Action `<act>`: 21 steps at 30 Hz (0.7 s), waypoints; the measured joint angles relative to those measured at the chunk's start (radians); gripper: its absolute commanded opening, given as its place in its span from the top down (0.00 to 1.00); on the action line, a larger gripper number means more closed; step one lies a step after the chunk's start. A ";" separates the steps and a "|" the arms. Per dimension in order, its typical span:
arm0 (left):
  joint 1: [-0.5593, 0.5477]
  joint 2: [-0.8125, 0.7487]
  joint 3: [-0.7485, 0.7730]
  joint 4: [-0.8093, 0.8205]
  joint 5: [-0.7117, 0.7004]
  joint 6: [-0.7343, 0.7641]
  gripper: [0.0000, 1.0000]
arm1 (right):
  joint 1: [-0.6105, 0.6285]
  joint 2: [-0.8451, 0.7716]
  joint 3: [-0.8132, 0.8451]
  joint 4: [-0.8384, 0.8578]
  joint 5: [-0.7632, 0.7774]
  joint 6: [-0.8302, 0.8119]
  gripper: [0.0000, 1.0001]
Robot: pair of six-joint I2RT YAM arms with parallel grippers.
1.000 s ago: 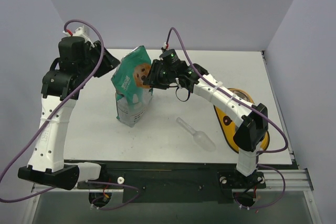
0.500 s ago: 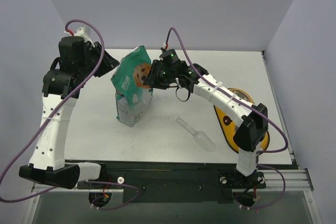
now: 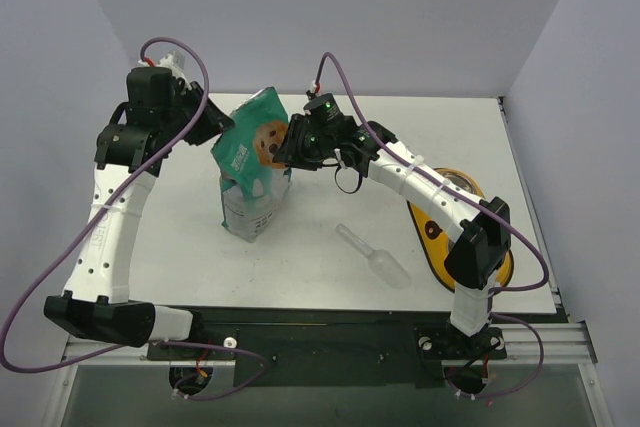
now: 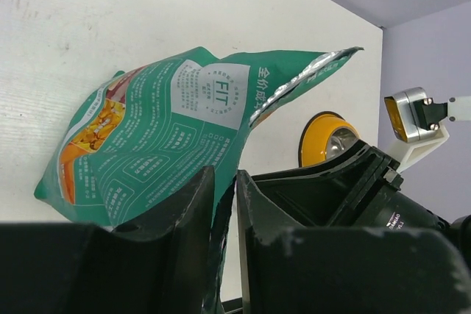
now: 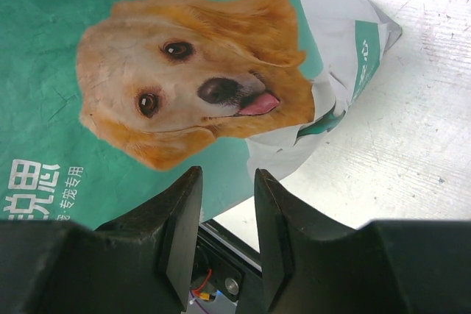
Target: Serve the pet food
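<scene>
Left fingers [image 4: 193, 218] pinch bag [image 3: 250, 152] at its 9 o'clock edge, right fingers [image 5: 180, 218] part open at its 3 o'clock edge; scoop [image 3: 375, 257] on bench [image 3: 320, 232] in top view only.

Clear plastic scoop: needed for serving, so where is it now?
The clear plastic scoop lies on the white table in the top view, between the teal-green bag and the yellow bowl.

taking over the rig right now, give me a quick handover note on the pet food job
Grippers: left gripper shut on the bag at its left top edge; right gripper part open at the bag's right side.
Things: bag stands on the table, top apparently open; no pet food visible. Clear scoop lies loose on the table; yellow bowl sits at the right, partly under the right arm.
Done: bag gripped by the left arm.
Left: get pet food out and into the bowl.
</scene>
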 measured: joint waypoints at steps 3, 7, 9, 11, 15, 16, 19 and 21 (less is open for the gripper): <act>0.000 0.008 -0.009 0.014 0.022 -0.007 0.86 | 0.000 0.000 0.000 0.000 0.000 0.003 0.70; 0.003 0.011 -0.026 0.042 0.055 -0.020 1.00 | 0.000 0.000 0.000 0.001 0.000 0.019 0.69; 0.005 0.007 -0.045 0.079 0.087 -0.040 1.00 | 0.000 0.000 0.000 0.000 0.001 0.035 0.67; 0.006 -0.005 -0.078 0.121 0.119 -0.071 1.00 | -0.002 0.000 0.000 0.000 0.004 0.061 0.65; 0.005 -0.067 -0.200 0.233 0.177 -0.197 1.00 | -0.006 0.000 0.003 0.000 0.005 0.112 0.64; 0.004 -0.086 -0.230 0.255 0.183 -0.235 1.00 | -0.007 0.000 0.006 0.000 0.005 0.119 0.63; -0.003 -0.134 -0.290 0.294 0.192 -0.329 1.00 | -0.010 0.000 0.025 0.001 0.003 0.134 0.60; -0.012 -0.143 -0.293 0.290 0.192 -0.356 1.00 | -0.012 0.000 0.040 -0.002 0.003 0.145 0.57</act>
